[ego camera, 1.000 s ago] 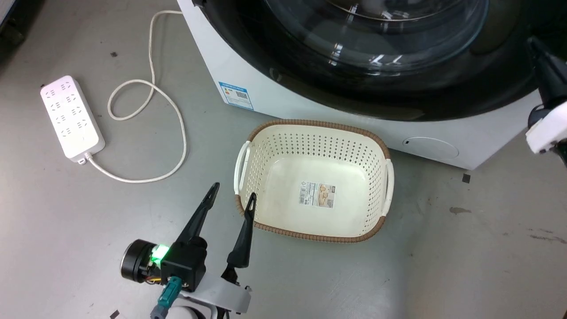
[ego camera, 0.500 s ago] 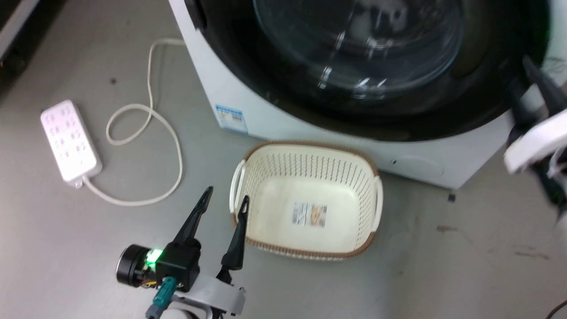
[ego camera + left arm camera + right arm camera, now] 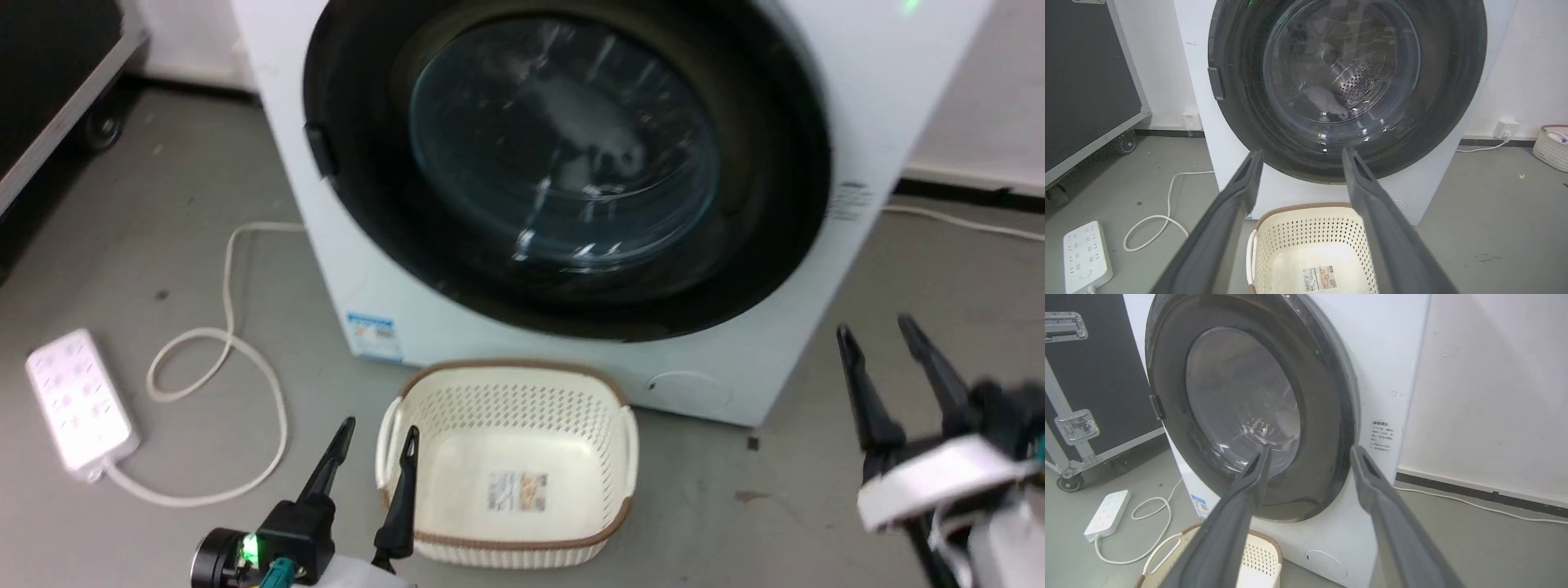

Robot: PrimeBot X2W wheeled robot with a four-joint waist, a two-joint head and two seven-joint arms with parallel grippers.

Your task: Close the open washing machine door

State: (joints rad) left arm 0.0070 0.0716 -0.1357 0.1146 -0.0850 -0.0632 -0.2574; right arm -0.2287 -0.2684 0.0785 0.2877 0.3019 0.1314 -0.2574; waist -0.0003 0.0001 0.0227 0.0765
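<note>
Head camera tipped up, so the large round black-rimmed glass washing machine door (image 3: 563, 155) now shows almost whole at 12 o'clock. My right gripper (image 3: 873, 327), with two long dark fingers, has moved from beside the door's rim at 3 o'clock to 4 o'clock. Its fingers are spread, apart from the white washer (image 3: 882, 98).

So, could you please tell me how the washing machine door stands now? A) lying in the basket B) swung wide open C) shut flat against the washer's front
C: the washing machine door lies flat against the white washer, no gap showing at its rim in either wrist view.
</note>
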